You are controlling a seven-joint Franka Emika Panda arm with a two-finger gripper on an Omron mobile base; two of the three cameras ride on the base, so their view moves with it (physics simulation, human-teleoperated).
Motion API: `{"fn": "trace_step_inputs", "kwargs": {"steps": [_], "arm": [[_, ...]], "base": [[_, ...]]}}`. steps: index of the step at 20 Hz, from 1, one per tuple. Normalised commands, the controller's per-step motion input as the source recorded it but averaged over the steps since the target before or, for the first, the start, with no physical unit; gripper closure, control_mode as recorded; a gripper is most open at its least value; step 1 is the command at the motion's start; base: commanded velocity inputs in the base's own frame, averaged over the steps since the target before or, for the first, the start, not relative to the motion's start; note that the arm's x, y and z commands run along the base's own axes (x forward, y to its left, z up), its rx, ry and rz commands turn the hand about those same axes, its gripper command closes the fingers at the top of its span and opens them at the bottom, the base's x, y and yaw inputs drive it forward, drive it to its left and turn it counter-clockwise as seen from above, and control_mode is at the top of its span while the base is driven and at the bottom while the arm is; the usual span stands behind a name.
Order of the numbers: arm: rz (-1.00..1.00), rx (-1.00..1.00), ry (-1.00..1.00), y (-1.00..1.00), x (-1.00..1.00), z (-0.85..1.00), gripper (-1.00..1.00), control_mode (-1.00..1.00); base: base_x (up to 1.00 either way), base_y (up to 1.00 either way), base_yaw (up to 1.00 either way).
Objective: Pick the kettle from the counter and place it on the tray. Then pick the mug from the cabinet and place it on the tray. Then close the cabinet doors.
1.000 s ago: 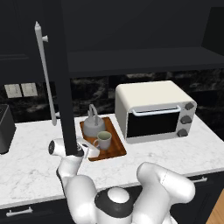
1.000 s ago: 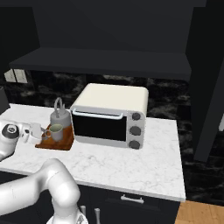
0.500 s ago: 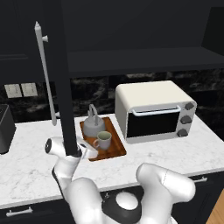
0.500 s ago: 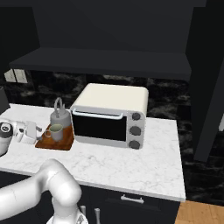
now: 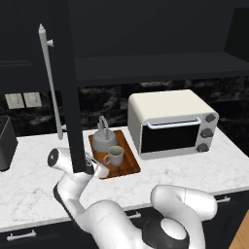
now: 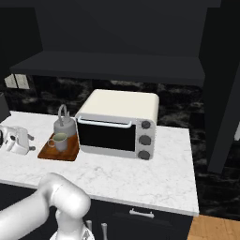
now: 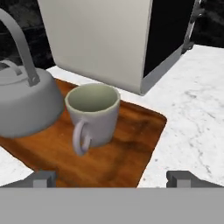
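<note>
The tool (image 6: 29, 143) has drawn back leftward from the tray (image 6: 47, 153).

Matte grey kettle (image 7: 26, 103) and pale greenish-white mug (image 7: 93, 114) on a reddish-brown tray (image 7: 131, 144); white, grey-veined counter (image 5: 204, 165); cream toaster oven (image 5: 170, 121); black cabinet doors (image 5: 65, 82).

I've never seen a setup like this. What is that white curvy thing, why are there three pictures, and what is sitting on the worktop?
The white curvy thing is a robot arm in a simulated kitchen. Two pictures come from cameras behind the arm, to its left and right; the third from a camera on its hand. On the white marble-look counter lies a flat reddish-brown wooden tray. On it stand a squat gray metal kettle and a small pale ceramic mug, close together. Beside the tray sits a cream toaster oven. The arm's two-finger gripper, near the tray's front edge, is open and holds nothing. Two tall black cabinet doors stand open above.
</note>
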Motion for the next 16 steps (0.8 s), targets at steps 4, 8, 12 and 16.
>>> {"fn": "trace_step_inputs", "kwargs": {"steps": [4, 8, 12, 16], "arm": [[0.38, 0.14, 0.0, -0.34, -0.56, 0.3, -1.0, -1.0], [0.35, 0.19, 0.03, -0.36, -0.4, 0.42, -1.0, -1.0], [0.33, 0.19, 0.04, -0.33, -0.36, 0.55, -1.0, -1.0], [0.25, 0.13, 0.06, -0.13, -0.43, 0.7, -1.0, -1.0]], "base": [[0.0, 0.0, 0.0], [0.0, 0.0, 0.0], [0.0, 0.0, 0.0], [0.0, 0.0, 0.0]]}}
